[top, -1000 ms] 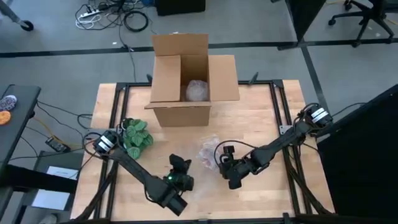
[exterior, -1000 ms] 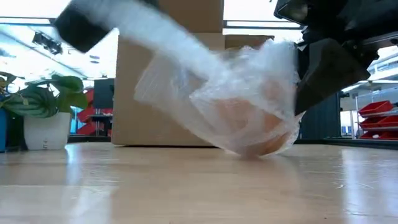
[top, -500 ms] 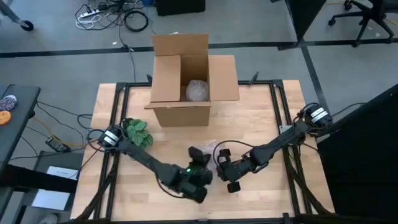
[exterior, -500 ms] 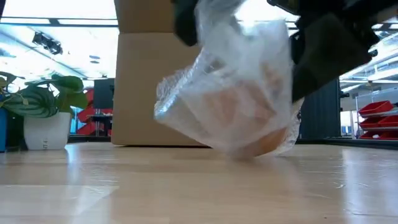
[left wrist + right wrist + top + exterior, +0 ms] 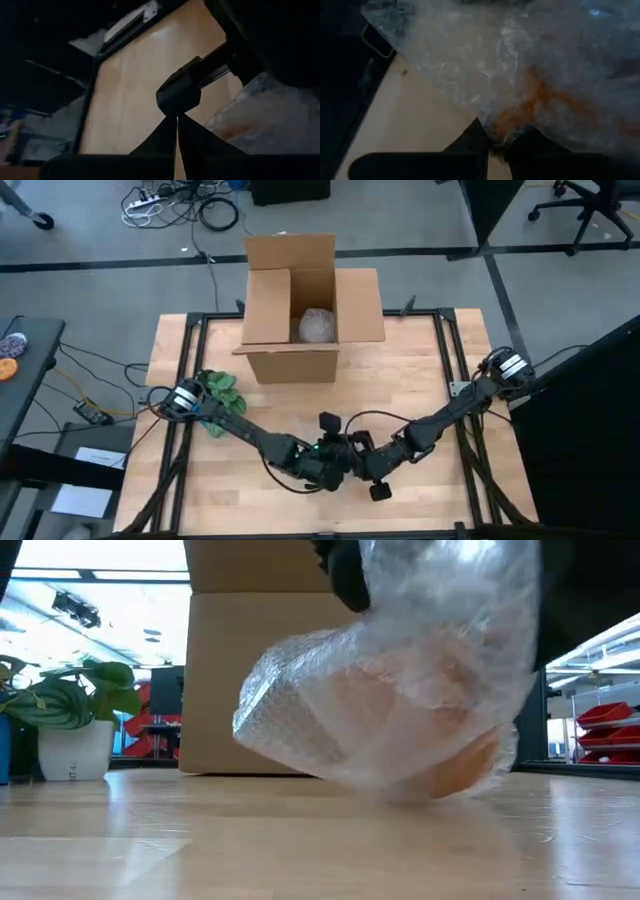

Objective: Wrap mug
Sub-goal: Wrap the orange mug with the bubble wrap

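Near the front middle of the light wooden desk [image 5: 420, 370], the two dark arms meet over an orange mug bundled in clear bubble wrap [image 5: 400, 710], which sits on the desk surface in the low view, its orange base showing through the plastic at the lower right. Left gripper [image 5: 328, 465] reaches in from the left side, and in its wrist view its fingers [image 5: 165, 137] are pressed together to a point with nothing visible between them, the wrapped bundle just beside them. Right gripper [image 5: 372, 465] comes in from the right, touching the bundle; its fingers [image 5: 470, 140] are clamped on a fold of the bubble wrap at the mug's orange edge. Behind them stands an open brown cardboard box [image 5: 300, 315] with another bubble-wrapped lump [image 5: 317, 326] inside. A green leafy plant in a white pot [image 5: 70, 720] stands at the desk's left edge
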You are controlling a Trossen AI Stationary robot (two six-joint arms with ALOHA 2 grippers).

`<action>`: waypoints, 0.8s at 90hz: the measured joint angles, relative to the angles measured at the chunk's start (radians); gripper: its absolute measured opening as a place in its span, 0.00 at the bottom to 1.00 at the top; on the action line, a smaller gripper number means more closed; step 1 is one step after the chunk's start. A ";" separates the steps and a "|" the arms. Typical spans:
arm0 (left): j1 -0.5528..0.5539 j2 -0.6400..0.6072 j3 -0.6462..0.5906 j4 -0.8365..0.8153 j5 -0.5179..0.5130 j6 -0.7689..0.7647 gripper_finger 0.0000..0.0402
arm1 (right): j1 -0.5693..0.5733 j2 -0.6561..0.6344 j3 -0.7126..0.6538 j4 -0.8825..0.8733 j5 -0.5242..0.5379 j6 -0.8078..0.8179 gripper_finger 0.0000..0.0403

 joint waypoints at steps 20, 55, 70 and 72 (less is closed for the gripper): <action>0.013 0.001 0.000 0.023 0.046 -0.036 0.00 | 0.035 0.000 0.000 0.023 0.012 0.037 0.11; 0.003 -0.043 -0.001 -0.022 0.091 -0.026 0.00 | 0.049 -0.001 -0.022 0.060 0.041 0.115 0.21; 0.001 -0.077 -0.001 -0.062 0.085 -0.029 0.00 | 0.048 -0.001 -0.081 0.144 0.062 0.161 0.06; 0.001 -0.078 -0.001 -0.063 0.083 -0.029 0.00 | 0.048 -0.001 -0.091 0.163 0.065 0.165 0.04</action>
